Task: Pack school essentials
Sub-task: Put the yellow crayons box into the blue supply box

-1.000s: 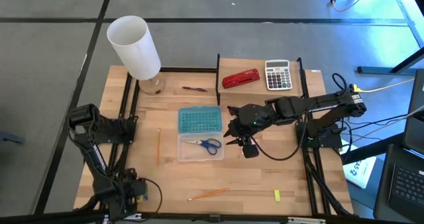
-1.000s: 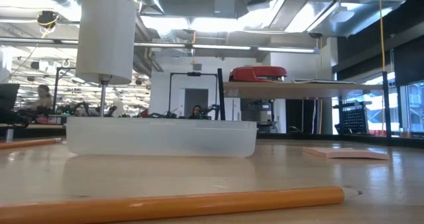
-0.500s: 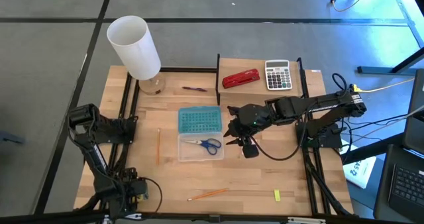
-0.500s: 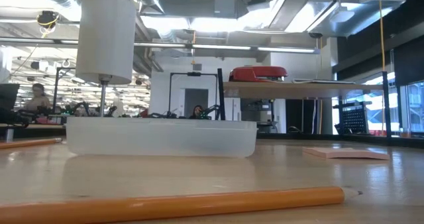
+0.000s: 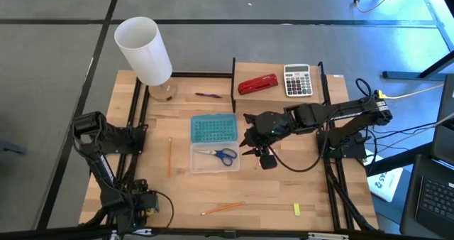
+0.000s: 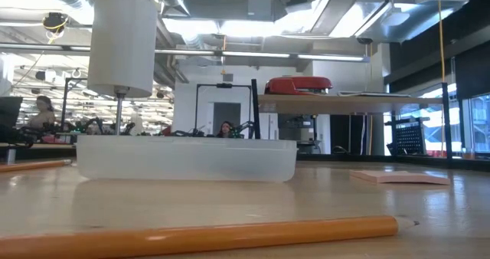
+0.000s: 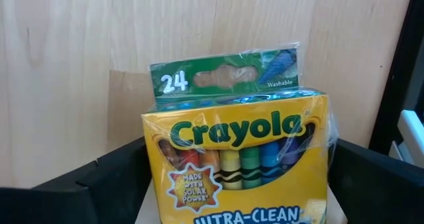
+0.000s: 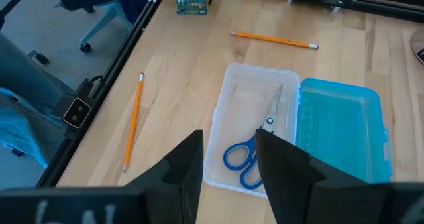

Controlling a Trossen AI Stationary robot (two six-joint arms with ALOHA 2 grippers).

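Front-left corner of the table: left tool (image 5: 142,203) is wide, straddling the upright Crayola crayon box (image 7: 238,158) without clamping it. An off-centre close could tip or shove the box.

Mid-table: right tool (image 8: 228,141) is narrow and empty, above the clear case tray (image 5: 215,157) holding the blue-handled scissors (image 5: 220,154). A low descent may knock the tray.

Far edge: the thin dark-red pen (image 5: 208,95) lies flat and is likely to slip from a pinch.

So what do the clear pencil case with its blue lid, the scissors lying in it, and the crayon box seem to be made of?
The clear pencil case looks like translucent, slightly frosted plastic, since the table shows through it; its blue lid seems to be tinted glossy plastic. The blue-handled scissors appear to have plastic handles and bare grey metal blades. The green-yellow crayon box looks like printed cardboard, seemingly under a shiny, wrinkled film wrap.
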